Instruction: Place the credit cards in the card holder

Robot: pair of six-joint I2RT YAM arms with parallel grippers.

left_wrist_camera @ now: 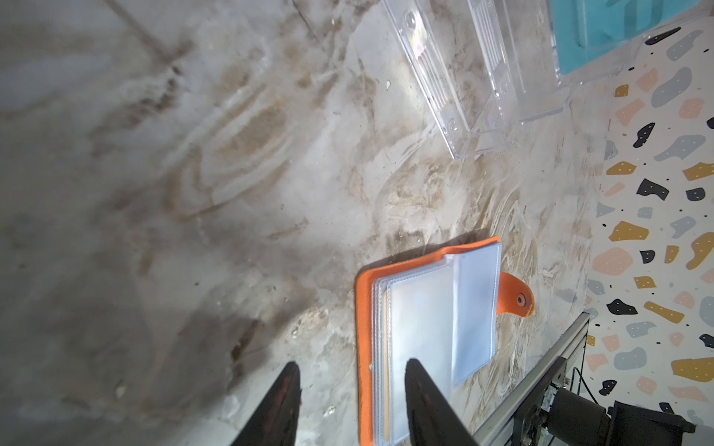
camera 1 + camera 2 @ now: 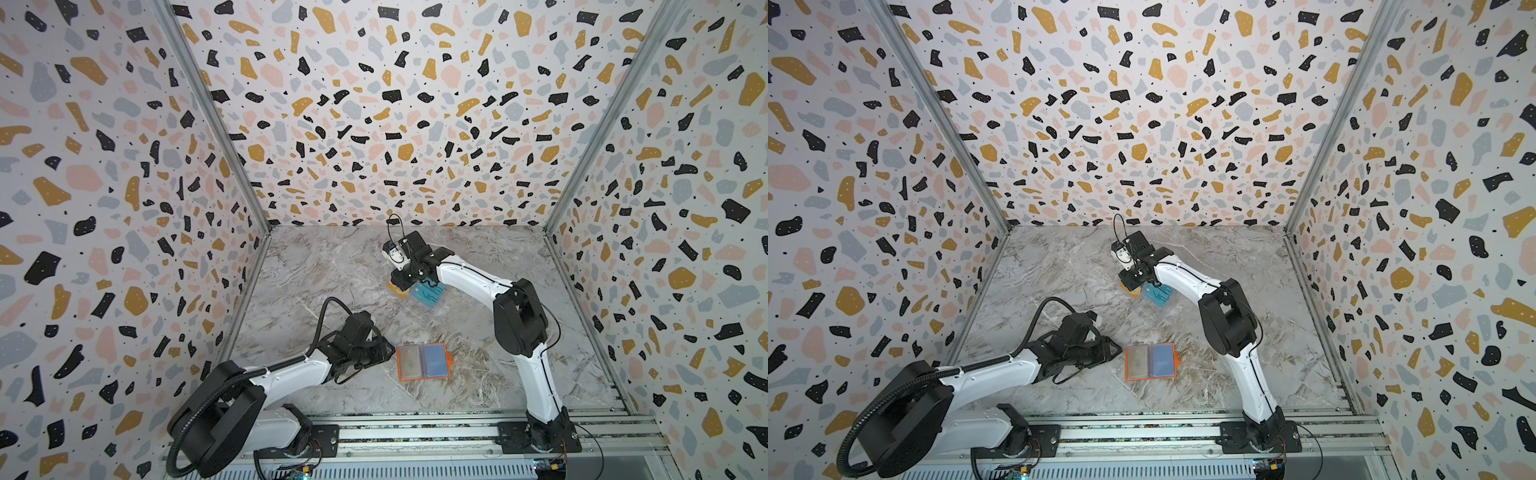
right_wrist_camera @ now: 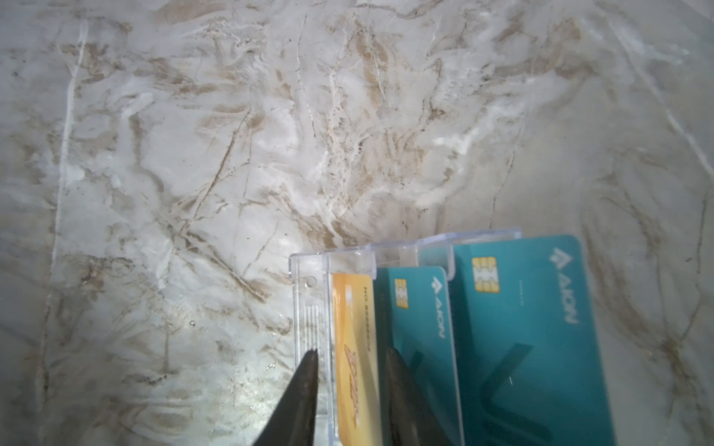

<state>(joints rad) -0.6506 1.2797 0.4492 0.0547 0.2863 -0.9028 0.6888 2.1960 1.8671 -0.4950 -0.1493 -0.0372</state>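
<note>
You've got the marble counter (image 2: 332,282) with a clear acrylic stand (image 3: 309,293) toward the back. The orange card holder (image 2: 423,360) lies open nearer the front, clear sleeves up, snap tab sticking out. Your left claw (image 1: 352,363) sits at the holder's edge, jaws apart, nothing between them; one finger overlaps a sleeve. Your right claw (image 3: 351,352) is down at the stand, jaws apart, not clamped. The credit cards (image 3: 533,328) stand in the stand's slots: two teal, and one gold card (image 3: 353,309) between the right claw's fingers.
</note>
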